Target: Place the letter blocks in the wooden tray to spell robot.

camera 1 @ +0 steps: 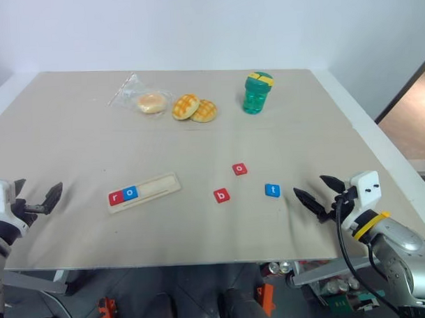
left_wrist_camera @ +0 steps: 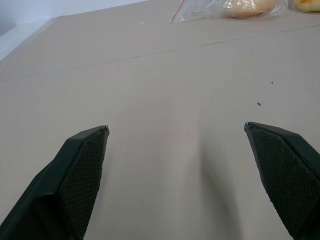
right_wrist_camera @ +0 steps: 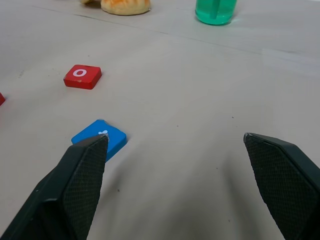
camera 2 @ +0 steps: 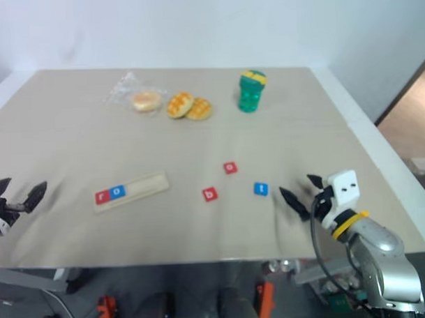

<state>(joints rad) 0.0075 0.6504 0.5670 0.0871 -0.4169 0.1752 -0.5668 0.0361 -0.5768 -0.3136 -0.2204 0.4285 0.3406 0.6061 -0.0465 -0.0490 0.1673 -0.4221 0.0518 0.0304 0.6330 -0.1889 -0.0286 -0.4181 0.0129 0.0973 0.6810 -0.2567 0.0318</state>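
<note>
Both hands hover released at the near edge, left hand (camera 1: 38,196) and right hand (camera 1: 318,191), nothing held. Blue t (camera 1: 272,190) lies just beside my right, red b (camera 1: 222,195) and red o (camera 1: 240,169) further in. They look light, stiff, thin; I'd pinch opposite edges. Wooden tray (camera 1: 157,186) runs crosswise, slightly slanted, r and o at its left end.
</note>
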